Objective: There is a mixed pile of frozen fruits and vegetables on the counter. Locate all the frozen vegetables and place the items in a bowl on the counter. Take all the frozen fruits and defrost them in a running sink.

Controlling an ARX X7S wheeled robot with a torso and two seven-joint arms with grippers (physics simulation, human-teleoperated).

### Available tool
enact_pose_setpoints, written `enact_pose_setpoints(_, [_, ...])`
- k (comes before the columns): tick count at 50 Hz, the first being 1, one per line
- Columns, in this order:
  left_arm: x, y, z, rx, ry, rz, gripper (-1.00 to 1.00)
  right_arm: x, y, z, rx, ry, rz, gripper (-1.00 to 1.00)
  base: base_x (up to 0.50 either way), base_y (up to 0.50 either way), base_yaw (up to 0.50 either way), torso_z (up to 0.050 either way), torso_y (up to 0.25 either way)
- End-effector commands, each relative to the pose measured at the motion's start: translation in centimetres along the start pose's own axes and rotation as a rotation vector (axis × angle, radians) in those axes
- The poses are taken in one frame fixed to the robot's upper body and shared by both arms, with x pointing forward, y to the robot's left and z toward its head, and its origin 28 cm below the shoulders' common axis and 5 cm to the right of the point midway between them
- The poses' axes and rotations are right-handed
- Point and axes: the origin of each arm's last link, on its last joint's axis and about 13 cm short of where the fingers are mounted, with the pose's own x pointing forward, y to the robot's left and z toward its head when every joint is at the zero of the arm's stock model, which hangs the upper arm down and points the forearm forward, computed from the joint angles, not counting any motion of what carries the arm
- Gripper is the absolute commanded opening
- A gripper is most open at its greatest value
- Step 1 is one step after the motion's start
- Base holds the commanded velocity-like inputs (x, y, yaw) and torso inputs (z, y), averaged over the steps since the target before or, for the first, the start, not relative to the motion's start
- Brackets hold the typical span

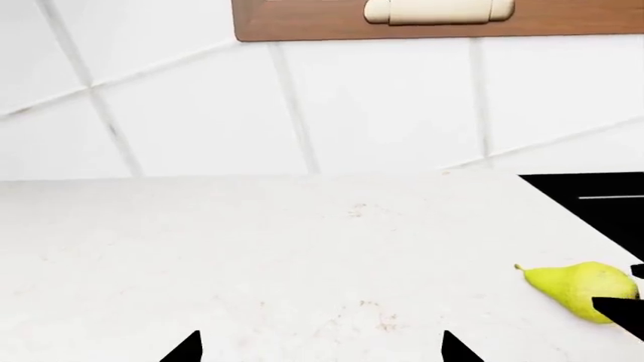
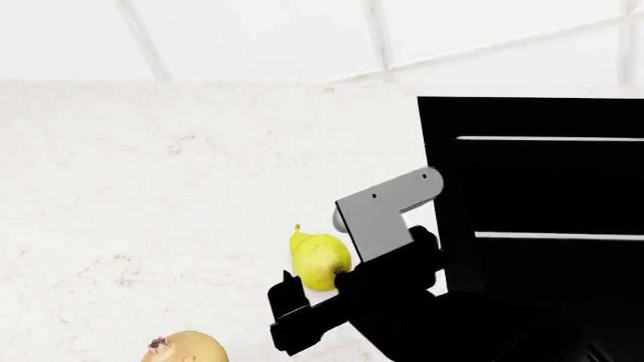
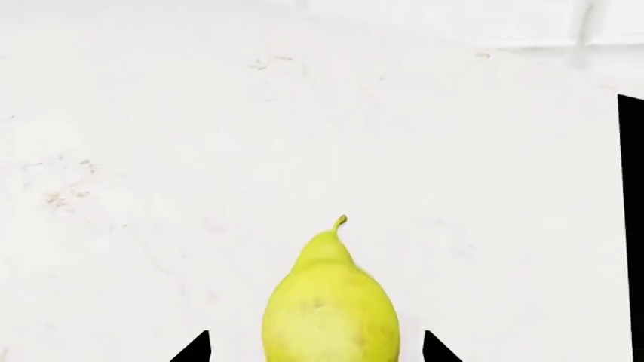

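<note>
The right hand (image 3: 315,348) is spread wide around the yellow pear (image 3: 330,309), one fingertip on each side of the fruit's broad body and apparently not yet touching it, so this looks like the moment just before a pinch. The pear lies on its side on the white tabletop (image 2: 151,188), its narrow stem end pointing away from the hand, to the left of the black sink (image 2: 544,188). To grasp it well, I would keep the fingers centred over the widest part of the body rather than the tapering neck, where the smooth skin would probably squeeze out, and lower until the tips sit near the tabletop before closing. The closing should be gentle and even, since a rounded, frozen fruit may roll or slip sideways. The sink is close, so the carry should be short. A second, rounder tan-yellow fruit (image 2: 186,348) lies nearer the robot, apart from the pear. The left hand (image 1: 322,348) is released, holding nothing, over bare tabletop with the pear off to one side.
</note>
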Motion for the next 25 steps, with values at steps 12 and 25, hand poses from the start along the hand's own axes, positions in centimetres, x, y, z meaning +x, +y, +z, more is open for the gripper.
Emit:
enact_pose_setpoints(12, [0.6,-0.4,0.0,-0.011,-0.035,0.01,1.0,3.0,-0.4,-0.5,0.021,0.031,0.031,1.0,0.0,0.0,0.0,0.0,0.0])
enact_pose_setpoints(25, [0.1,0.0,0.1,-0.013,-0.033,0.011,1.0,4.6,-1.0,-0.6,0.027,0.041,0.019,1.0,0.0,0.0,0.0,0.0,0.0])
